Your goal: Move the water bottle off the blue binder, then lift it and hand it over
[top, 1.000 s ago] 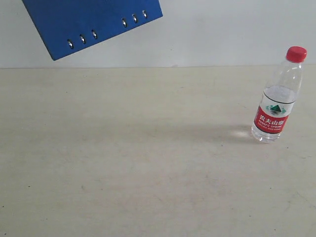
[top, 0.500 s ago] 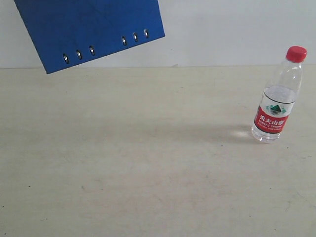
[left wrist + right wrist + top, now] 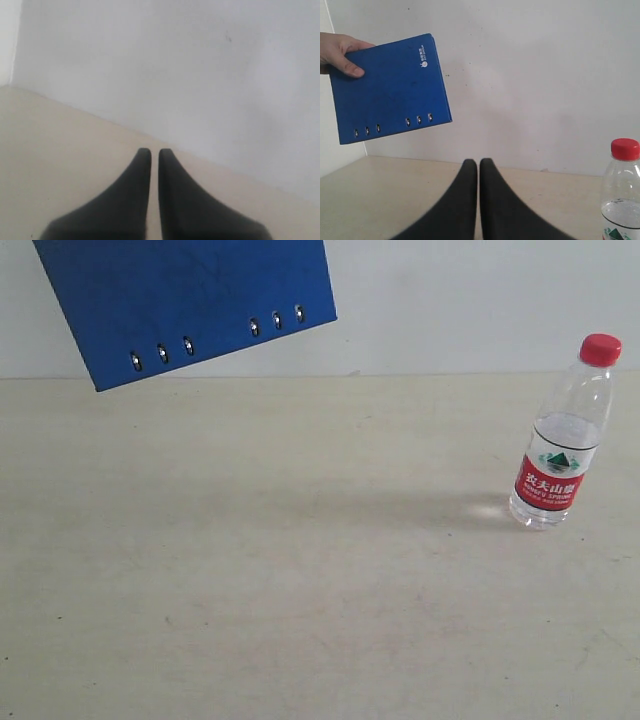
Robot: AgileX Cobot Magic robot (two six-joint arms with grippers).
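The water bottle (image 3: 560, 435) stands upright on the table at the right, clear with a red cap and a red-and-white label; its upper part also shows in the right wrist view (image 3: 621, 192). The blue binder (image 3: 185, 300) hangs in the air at the upper left, tilted, its rivets along the lower edge. In the right wrist view a person's hand (image 3: 340, 52) holds the blue binder (image 3: 390, 87) by a corner. My left gripper (image 3: 154, 152) is shut and empty, facing a white wall. My right gripper (image 3: 478, 163) is shut and empty, away from the bottle. Neither gripper appears in the exterior view.
A beige tabletop (image 3: 300, 570) fills the exterior view, with a white wall (image 3: 450, 300) behind it. The table's far edge meets the wall behind the bottle.
The binder has come a little lower and further into the exterior view. The bottle has stayed where it was.
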